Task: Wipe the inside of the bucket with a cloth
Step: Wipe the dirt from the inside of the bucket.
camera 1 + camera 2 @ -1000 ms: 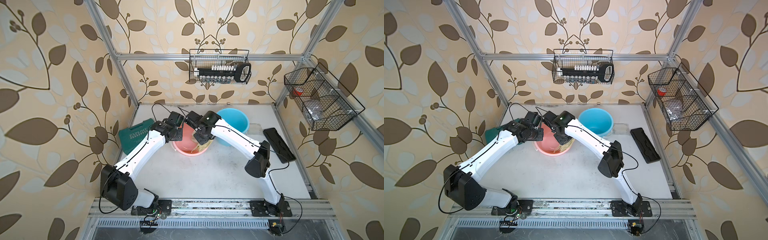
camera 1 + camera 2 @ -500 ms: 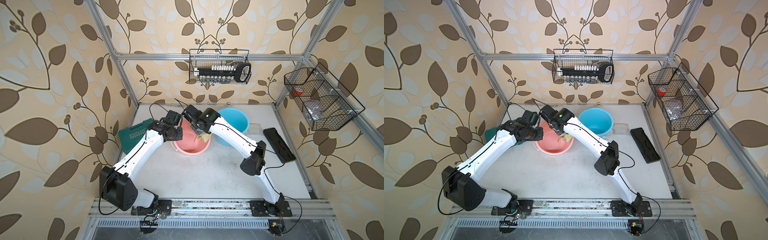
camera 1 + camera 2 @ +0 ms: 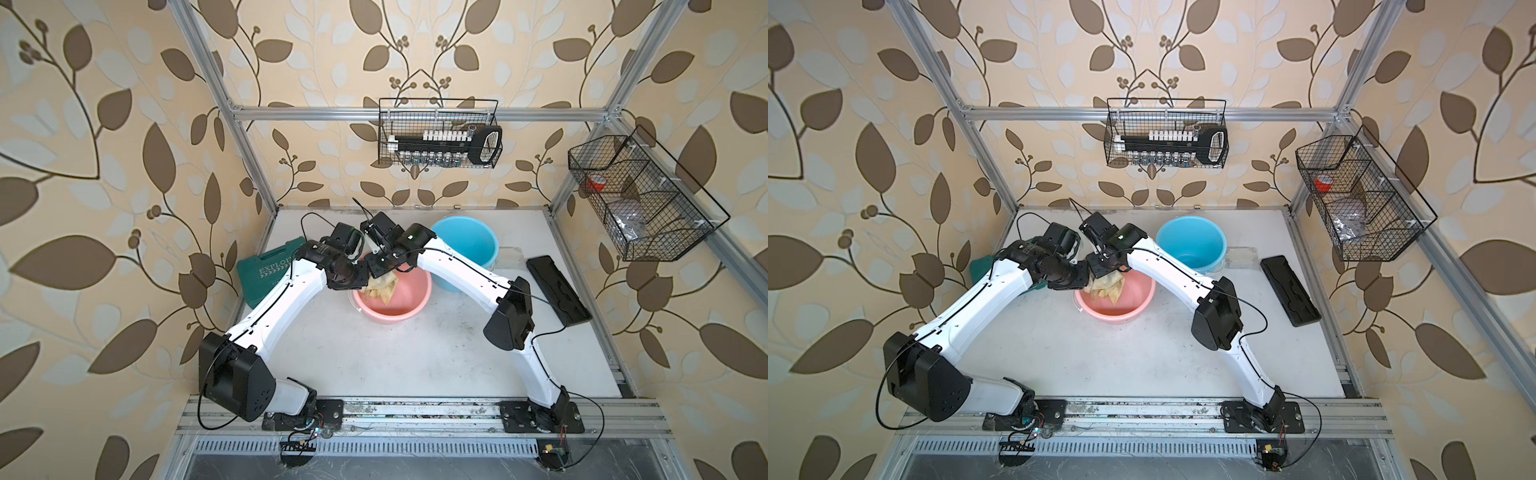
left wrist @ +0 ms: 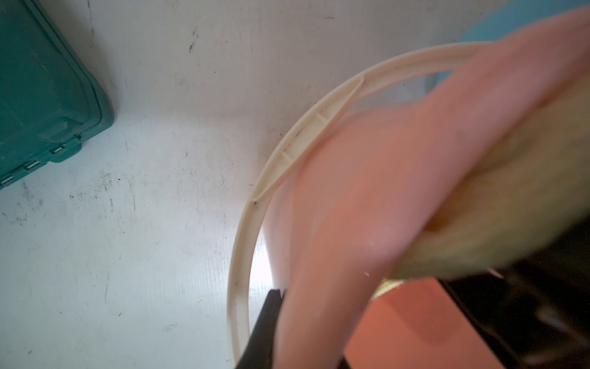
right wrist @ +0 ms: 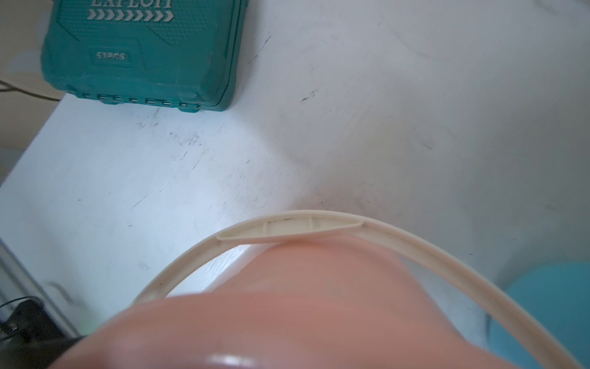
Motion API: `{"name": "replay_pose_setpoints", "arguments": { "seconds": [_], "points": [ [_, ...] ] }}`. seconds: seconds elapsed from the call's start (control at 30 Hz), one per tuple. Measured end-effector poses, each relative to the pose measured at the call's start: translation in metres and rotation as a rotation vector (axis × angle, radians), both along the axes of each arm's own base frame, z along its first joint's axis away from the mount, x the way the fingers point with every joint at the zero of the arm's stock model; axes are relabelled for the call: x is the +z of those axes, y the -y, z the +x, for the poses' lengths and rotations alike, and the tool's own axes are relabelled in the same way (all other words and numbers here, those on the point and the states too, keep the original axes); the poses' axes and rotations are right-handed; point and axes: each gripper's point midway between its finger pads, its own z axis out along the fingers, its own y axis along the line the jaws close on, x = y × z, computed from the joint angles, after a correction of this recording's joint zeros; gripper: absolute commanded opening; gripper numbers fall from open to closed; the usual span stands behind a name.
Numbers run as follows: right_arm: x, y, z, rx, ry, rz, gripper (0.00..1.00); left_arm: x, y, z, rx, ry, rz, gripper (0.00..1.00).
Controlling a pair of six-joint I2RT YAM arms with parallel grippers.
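Pale yellow cloth (image 3: 381, 289), crumpled, hanging inside pink bucket (image 3: 405, 305) near its rim; right gripper (image 3: 380, 272) closed on cloth's top; left gripper (image 3: 360, 282) clamped on bucket's rim alongside; blue bucket (image 3: 465, 245) and green case (image 3: 266, 270) nearby on desk (image 3: 415, 353)

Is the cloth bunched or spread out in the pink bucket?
Bunched: in both top views the cloth hangs in crumpled folds inside the pink bucket, near its rim.

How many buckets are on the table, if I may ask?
2: the pink bucket at the centre, holding the cloth; the blue bucket beside it, nearer the back wall. None seems hidden.
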Motion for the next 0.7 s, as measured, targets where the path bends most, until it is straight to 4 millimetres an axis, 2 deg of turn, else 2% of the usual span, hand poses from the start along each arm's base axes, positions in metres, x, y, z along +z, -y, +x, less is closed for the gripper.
{"name": "replay_pose_setpoints", "arguments": {
  "seconds": [0.1, 0.23, 0.33, 0.53, 0.7],
  "points": [
    [-0.014, 0.002, -0.001, -0.017, -0.038, 0.033, 0.0, 0.002, 0.003, 0.0, -0.001, -0.001, -0.016, 0.0],
    [-0.023, 0.023, 0.005, -0.09, -0.021, 0.002, 0.0, 0.006, 0.007, -0.001, 0.003, -0.005, -0.051, 0.0],
    [-0.015, 0.044, 0.013, -0.151, 0.046, -0.041, 0.0, 0.011, 0.009, 0.004, 0.01, 0.012, -0.079, 0.0],
    [0.021, 0.069, 0.025, -0.206, 0.212, -0.105, 0.0, 0.029, 0.019, 0.013, 0.007, 0.058, -0.139, 0.0],
    [0.026, 0.086, 0.015, -0.154, 0.261, -0.128, 0.0, 0.027, 0.012, 0.014, 0.031, 0.034, -0.129, 0.0]
  ]
}}
